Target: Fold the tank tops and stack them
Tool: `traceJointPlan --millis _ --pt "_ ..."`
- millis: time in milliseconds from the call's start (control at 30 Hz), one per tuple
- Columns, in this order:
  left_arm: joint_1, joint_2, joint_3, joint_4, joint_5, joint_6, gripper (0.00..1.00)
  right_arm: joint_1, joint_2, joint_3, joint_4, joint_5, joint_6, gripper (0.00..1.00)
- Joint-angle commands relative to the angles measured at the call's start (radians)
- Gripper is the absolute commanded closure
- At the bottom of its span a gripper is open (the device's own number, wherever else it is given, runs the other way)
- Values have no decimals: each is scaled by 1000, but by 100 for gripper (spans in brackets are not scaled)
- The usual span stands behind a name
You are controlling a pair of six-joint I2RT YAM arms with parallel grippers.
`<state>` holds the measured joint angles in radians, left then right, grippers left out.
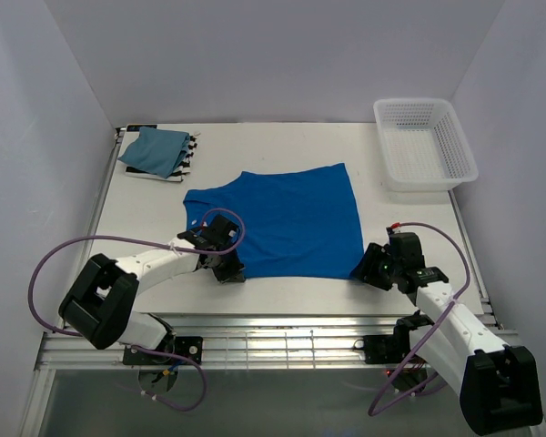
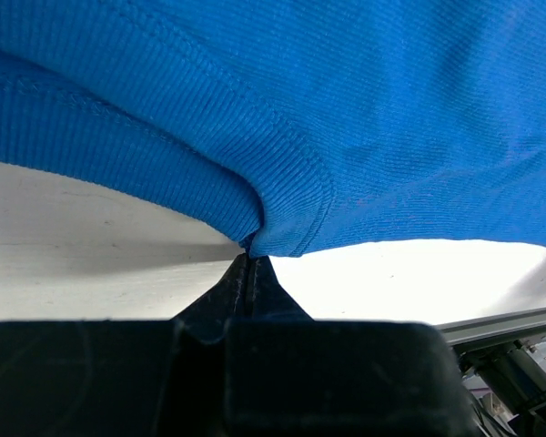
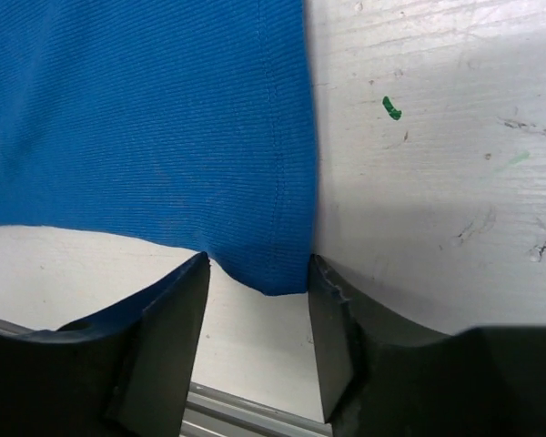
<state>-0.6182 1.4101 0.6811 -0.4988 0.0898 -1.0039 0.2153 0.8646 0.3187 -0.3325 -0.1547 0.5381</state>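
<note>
The royal blue tank top [image 1: 291, 223] lies spread flat in the middle of the worktop [image 1: 282, 146], one side edge running along the near side with only a thin strip of bare surface between it and the worktop's near edge. The left fingers [image 2: 255, 300] are clenched on the underarm, where the armhole band meets the near side edge, and the wrist view shows the stitched edge bunched into a small fold right at their tips and lifted just off the surface. The right fingers [image 3: 168, 337] stand apart on either side of the near right corner (nothing is pinched there), with the tip of the cloth lying flat between them; a small green mark [image 3: 392, 108] sits on the bare surface just past the bottom hem. At the far left corner, well apart from the spread top, the teal-blue tank top [image 1: 155, 150] rests folded on the striped tank top [image 1: 138, 173], whose black-and-white edges peek out beneath it. The white lattice basket [image 1: 419, 177] sits at the far right corner. Bare worktop lies open beyond the spread top's far edge and between its right side and the basket.
</note>
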Motion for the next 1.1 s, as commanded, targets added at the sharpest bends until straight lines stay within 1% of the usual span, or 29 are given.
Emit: traceJointPlan --millis 0,33,67,167,267,300,400,500,767,1067 --pt "0 -25 0 9 -16 14 100 -2 42 -35 -20 -3 11 50" --pt "0 -23 5 9 -12 14 100 -2 48 -29 -23 7 14 54" --pt "0 -22 9 8 -9 13 100 -2 53 -27 -23 12 16 62" --pt "2 -34 20 8 -7 11 100 -1 48 -10 -34 33 20 76" --pt "0 -54 32 3 -9 7 100 -2 21 23 -69 52 17 89" --pt "0 -59 37 -1 -10 5 100 -1 11 34 -80 58 14 92" --pt "0 -65 58 -10 -15 -7 100 -2 -18 74 -89 57 -9 92" --pt "0 -51 98 -41 -38 -13 100 -2 -3 126 -102 41 -24 92" --pt "11 19 254 -112 -134 14 100 -2 152 276 -97 49 -53 92" --pt "84 161 420 -139 -117 105 100 -7 335 466 -96 84 -84 92"
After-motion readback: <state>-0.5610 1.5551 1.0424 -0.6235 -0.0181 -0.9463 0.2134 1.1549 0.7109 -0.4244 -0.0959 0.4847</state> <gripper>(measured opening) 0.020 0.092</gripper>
